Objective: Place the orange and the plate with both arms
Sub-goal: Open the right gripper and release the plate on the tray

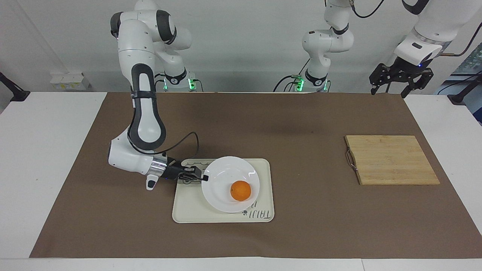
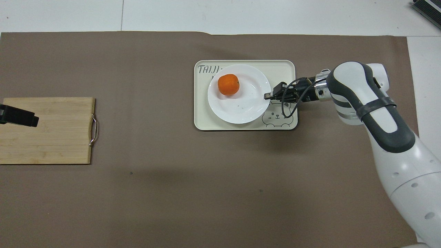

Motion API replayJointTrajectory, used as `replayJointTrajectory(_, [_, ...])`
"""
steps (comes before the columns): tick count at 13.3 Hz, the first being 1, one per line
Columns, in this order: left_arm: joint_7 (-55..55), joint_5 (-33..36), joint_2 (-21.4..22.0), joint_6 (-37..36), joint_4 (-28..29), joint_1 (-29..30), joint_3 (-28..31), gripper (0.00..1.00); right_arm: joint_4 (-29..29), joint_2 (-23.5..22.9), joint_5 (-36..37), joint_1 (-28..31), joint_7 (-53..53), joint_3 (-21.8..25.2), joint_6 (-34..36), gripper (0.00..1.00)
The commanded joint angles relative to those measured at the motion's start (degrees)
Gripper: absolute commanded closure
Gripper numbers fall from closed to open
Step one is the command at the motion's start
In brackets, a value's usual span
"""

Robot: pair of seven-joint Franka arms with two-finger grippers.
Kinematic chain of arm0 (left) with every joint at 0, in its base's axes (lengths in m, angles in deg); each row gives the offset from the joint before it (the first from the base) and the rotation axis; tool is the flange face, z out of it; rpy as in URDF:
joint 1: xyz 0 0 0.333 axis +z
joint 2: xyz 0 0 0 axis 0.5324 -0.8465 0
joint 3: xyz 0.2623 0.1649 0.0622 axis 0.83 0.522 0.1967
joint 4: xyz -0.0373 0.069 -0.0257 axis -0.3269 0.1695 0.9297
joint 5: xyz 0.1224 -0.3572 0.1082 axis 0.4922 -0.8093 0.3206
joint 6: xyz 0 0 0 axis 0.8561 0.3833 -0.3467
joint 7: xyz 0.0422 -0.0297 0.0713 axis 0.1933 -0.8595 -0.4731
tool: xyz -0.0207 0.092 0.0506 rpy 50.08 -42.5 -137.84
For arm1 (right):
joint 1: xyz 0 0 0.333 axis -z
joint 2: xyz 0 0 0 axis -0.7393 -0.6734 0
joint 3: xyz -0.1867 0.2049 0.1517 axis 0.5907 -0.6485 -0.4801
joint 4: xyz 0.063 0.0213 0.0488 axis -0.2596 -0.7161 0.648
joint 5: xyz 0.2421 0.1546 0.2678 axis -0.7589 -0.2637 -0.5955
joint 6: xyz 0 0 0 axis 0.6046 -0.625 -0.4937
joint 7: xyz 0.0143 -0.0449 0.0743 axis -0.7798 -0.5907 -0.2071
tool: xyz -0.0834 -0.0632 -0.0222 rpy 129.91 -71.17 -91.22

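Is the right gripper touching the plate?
Touching. In the facing view the right gripper is shut on the rim of the plate; the overhead view shows its tips at that rim too.

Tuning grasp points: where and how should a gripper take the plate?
By the thin rim, coming in low from the side at the right arm's end. The plate is shallow and lies flat on the tray, orange inside. The right gripper is shut on that rim edge.
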Motion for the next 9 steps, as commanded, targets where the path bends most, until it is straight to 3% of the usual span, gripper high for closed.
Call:
replayJointTrajectory(1, [0.94, 0.67, 1.62, -0.38, 1.62, -0.93, 0.08, 0.0, -1.1, 0.35, 1.38, 0.31, -1.3, -0.5, -2.11, 0.9])
replayJointTrajectory(2, [0.94, 0.67, 1.62, -0.38, 1.62, -0.93, 0.08, 0.0, -0.92, 0.35, 2.51, 0.22, -1.21, -0.5, -2.2, 0.66])
replayJointTrajectory(3, [0.94, 0.67, 1.62, -0.38, 1.62, -0.93, 0.08, 0.0, -0.66, 0.35, 4.09, 0.31, -1.21, -0.5, -2.81, 0.22])
replayJointTrajectory(4, [0.94, 0.67, 1.62, -0.38, 1.62, -0.93, 0.08, 0.0, -0.39, 0.35, 5.24, 0.4, -1.21, -0.5, -3.07, 0.1])
replayJointTrajectory(5, [0.94, 0.67, 1.62, -0.38, 1.62, -0.93, 0.08, 0.0, -0.3, 0.53, 6.47, 0.4, -1.21, -0.5, -3.08, 0.0])
replayJointTrajectory(9, [0.94, 0.67, 1.62, -0.38, 1.62, -0.93, 0.08, 0.0, 0.84, 3.33, 12.52, 0.4, 1.59, -0.24, -2.9, 0.0])
